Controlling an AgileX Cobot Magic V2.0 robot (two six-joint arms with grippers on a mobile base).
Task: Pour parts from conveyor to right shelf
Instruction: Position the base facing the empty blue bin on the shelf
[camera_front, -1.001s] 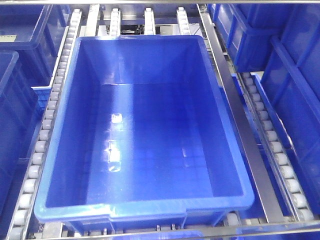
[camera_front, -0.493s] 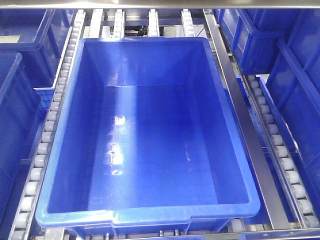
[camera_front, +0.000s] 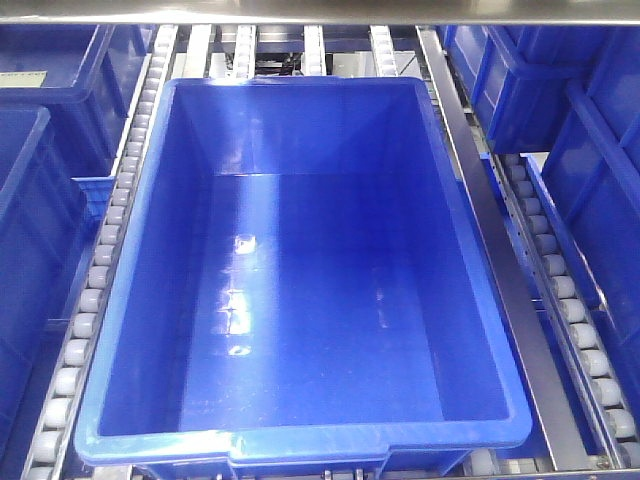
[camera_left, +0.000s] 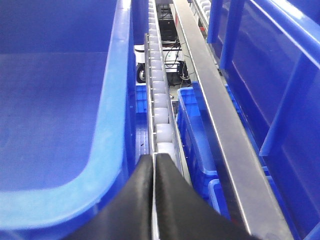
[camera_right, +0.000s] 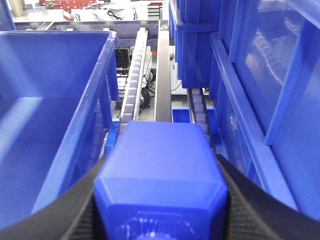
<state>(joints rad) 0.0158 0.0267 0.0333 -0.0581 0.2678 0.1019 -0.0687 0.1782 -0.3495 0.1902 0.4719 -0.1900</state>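
Delivery is the step in hand, as I judge it: my right pincer (camera_right: 160, 220) holds the blue block (camera_right: 161, 175) between its two black fingers, just outside the right wall of the large empty bin (camera_front: 300, 270) that sits on the roller lanes of the right shelf (camera_front: 500, 290). In the front view the bin shows only a bare glossy floor, so no part is inside yet. The next move calls for carrying the block left over the bin rim (camera_right: 82, 120) and then releasing it above the floor, not above the roller lane (camera_right: 135, 85) beside it. The right arm reaches level along the lane toward the far end. My left pincer (camera_left: 153, 200) has its fingers pressed together with nothing between them, near the bin's near right corner.
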